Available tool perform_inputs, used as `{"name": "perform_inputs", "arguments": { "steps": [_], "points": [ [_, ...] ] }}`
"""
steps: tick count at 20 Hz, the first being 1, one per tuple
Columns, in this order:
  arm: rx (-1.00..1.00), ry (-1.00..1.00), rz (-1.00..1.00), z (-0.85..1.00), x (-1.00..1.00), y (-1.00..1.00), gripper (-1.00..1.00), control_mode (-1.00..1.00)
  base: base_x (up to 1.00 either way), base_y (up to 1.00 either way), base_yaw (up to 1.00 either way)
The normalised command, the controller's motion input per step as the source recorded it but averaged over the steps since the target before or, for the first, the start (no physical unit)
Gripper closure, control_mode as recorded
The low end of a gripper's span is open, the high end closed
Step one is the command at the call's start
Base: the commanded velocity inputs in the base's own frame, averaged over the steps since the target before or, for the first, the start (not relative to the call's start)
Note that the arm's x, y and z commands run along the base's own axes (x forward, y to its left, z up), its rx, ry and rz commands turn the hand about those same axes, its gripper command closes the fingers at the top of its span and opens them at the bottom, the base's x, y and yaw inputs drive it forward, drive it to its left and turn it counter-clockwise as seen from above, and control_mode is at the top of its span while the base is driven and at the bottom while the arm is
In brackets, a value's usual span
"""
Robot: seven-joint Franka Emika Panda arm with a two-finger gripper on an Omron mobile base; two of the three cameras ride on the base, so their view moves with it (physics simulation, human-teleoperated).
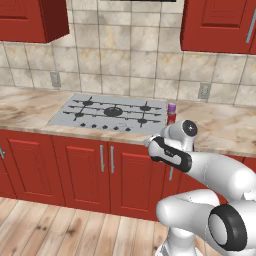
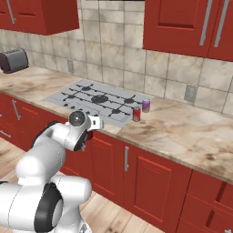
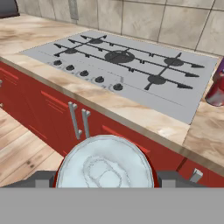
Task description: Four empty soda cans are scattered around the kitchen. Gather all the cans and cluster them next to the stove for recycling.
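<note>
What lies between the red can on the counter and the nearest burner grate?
Only bare silver stove plate and beige counter separate red can from grate, in the hand view.

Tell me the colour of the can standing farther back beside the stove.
Purple can, with a silvery top; clearest in the right base view, right of the stove.

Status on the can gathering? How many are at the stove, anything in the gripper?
Done: a small red soda can and a purple one stand on the beige counter just right of the silver-grey gas stove. In hand: the gripper is closed around a third can with a silvery top, in front of the red cabinets. Left: set it beside the pair; a fourth is not accounted for.
</note>
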Motion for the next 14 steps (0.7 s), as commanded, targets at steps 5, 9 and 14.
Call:
{"name": "perform_inputs", "arguments": {
  "steps": [5,9,14],
  "points": [
    [0.00,0.00,0.00,0.00,0.00,0.00,1.00,1.00,0.00,-0.25,-0.33],
    [0.00,0.00,0.00,0.00,0.00,0.00,1.00,1.00,0.02,-0.20,-0.31],
    [0.00,0.00,0.00,0.00,0.00,0.00,1.00,1.00,0.16,-0.22,-0.16]
  ]
}}
